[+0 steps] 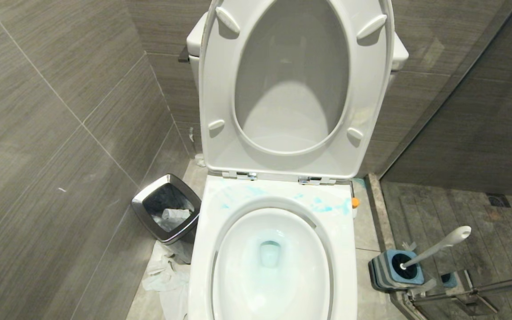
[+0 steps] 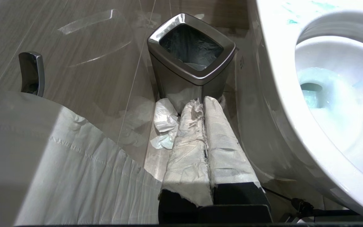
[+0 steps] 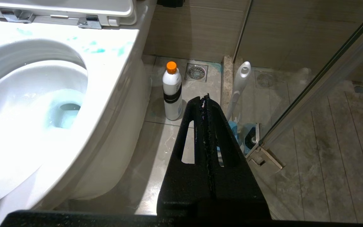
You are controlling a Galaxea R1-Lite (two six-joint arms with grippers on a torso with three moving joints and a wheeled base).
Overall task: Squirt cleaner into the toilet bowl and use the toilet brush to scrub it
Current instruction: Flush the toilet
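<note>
While hanging beside the toilet bowl [image 3: 112,60], left gripper [image 2: 204,102] and right gripper [image 3: 205,98] both clamped fully shut, holding nothing.

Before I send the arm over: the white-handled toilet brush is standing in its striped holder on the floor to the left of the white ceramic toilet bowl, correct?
Wrong side. The head view shows the white-handled toilet brush in its striped holder right of the white ceramic toilet bowl.
</note>
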